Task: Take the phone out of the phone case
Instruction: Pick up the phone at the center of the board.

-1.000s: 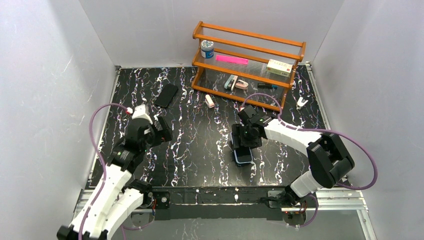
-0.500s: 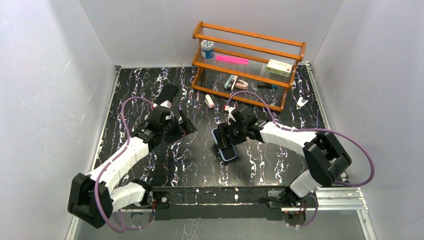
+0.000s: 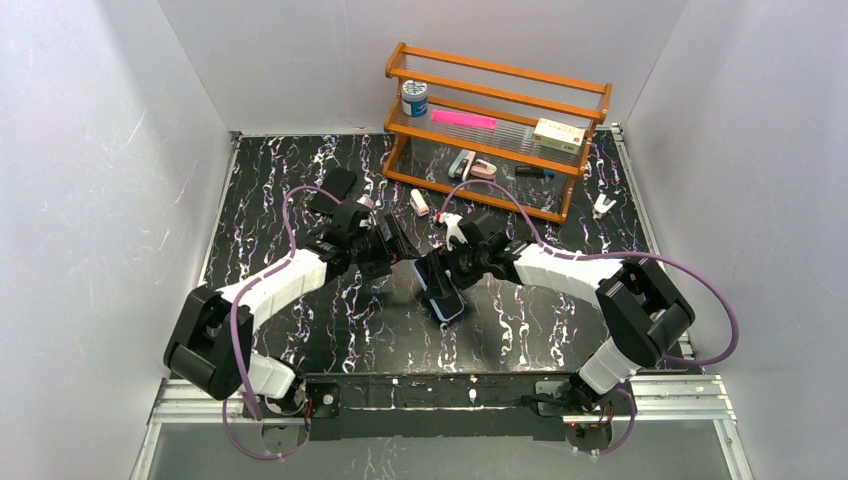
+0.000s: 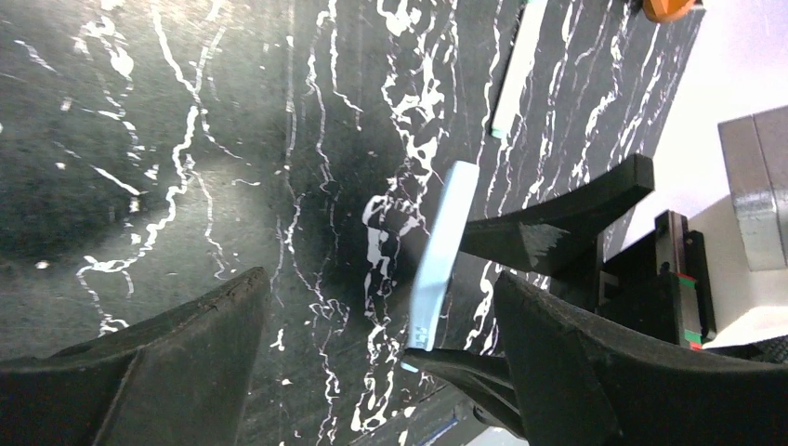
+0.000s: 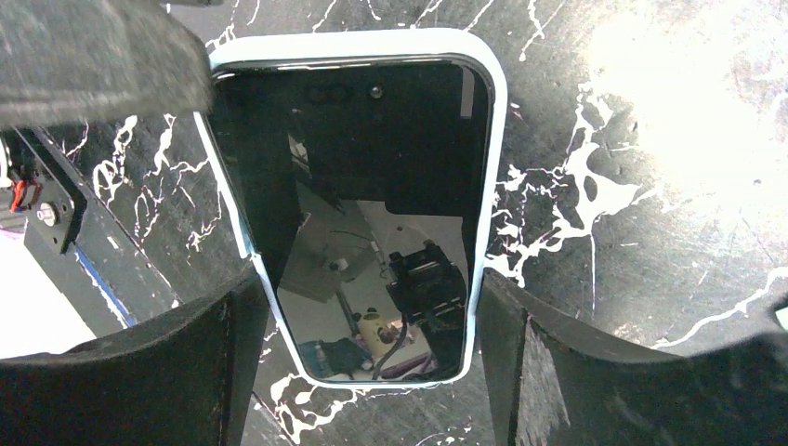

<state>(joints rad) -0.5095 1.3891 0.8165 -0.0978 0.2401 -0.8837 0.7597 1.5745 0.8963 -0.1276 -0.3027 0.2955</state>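
Note:
The phone (image 3: pixel 441 292) has a dark glossy screen and sits in a pale blue-white case (image 5: pixel 493 167). My right gripper (image 3: pixel 455 270) is shut on the case's long sides and holds it tilted above the table's centre. In the right wrist view the screen (image 5: pixel 362 186) fills the space between my fingers (image 5: pixel 558 372), midway point of the right gripper (image 5: pixel 364 367). My left gripper (image 3: pixel 402 250) is open just left of the phone. In the left wrist view the phone shows edge-on (image 4: pixel 444 246) ahead of the left gripper (image 4: pixel 381 372), nearer its right finger. One left fingertip (image 5: pixel 93 56) overlaps the case's top corner.
An orange wooden shelf (image 3: pixel 497 130) with small items stands at the back. A flat black object (image 3: pixel 340 183) lies at the back left behind my left arm. A small pink-white item (image 3: pixel 420 203) and a white clip (image 3: pixel 603 206) lie on the black marbled table (image 3: pixel 300 160).
My left arm has swung right from the table's left side up to the phone. My right gripper has carried the phone leftward and tilted it.

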